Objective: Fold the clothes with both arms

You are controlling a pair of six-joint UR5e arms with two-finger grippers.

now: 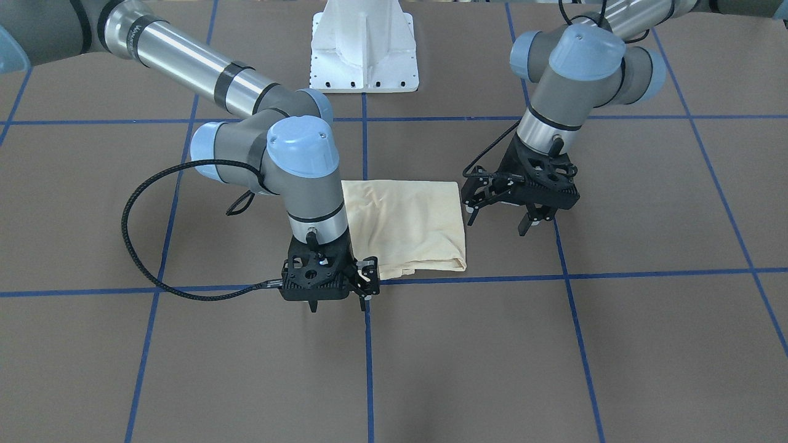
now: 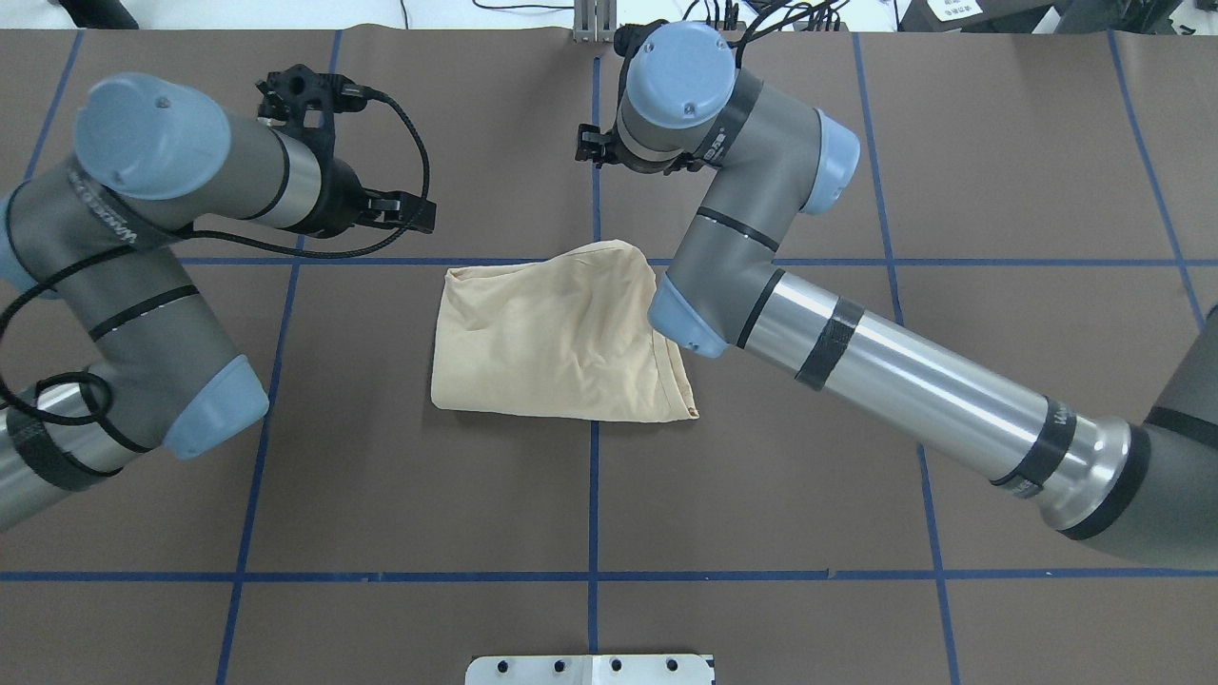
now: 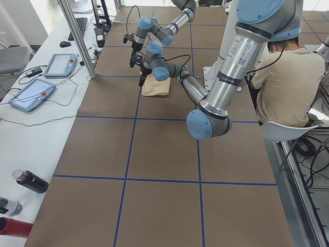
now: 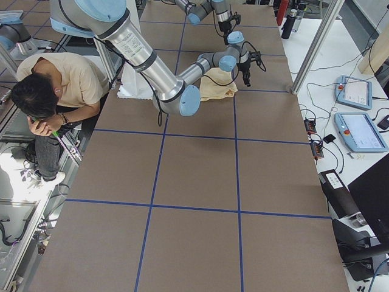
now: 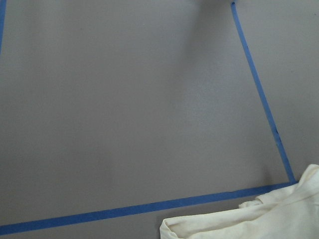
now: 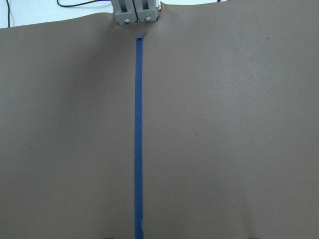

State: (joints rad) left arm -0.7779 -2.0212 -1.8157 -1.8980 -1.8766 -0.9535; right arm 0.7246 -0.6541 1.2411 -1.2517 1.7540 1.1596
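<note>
The cream-yellow shirt (image 1: pixel 406 221) lies folded into a rough rectangle on the brown table, plain side up, with no print showing. It also shows in the overhead view (image 2: pixel 552 347) and at the bottom right of the left wrist view (image 5: pixel 259 221). My left gripper (image 1: pixel 498 223) hovers open and empty just beside the shirt's edge on my left. My right gripper (image 1: pixel 337 303) hovers open and empty at the shirt's far corner on my right, over the blue tape cross. Neither gripper touches the cloth. The right wrist view shows table, tape, a grey metal bracket and a cable.
Blue tape lines (image 1: pixel 368 369) grid the brown table. The white pedestal base (image 1: pixel 363 49) stands behind the shirt. A seated person (image 3: pixel 282 77) is beside the table. Tablets (image 3: pixel 31 92) and bottles (image 3: pixel 31 181) lie on the side bench.
</note>
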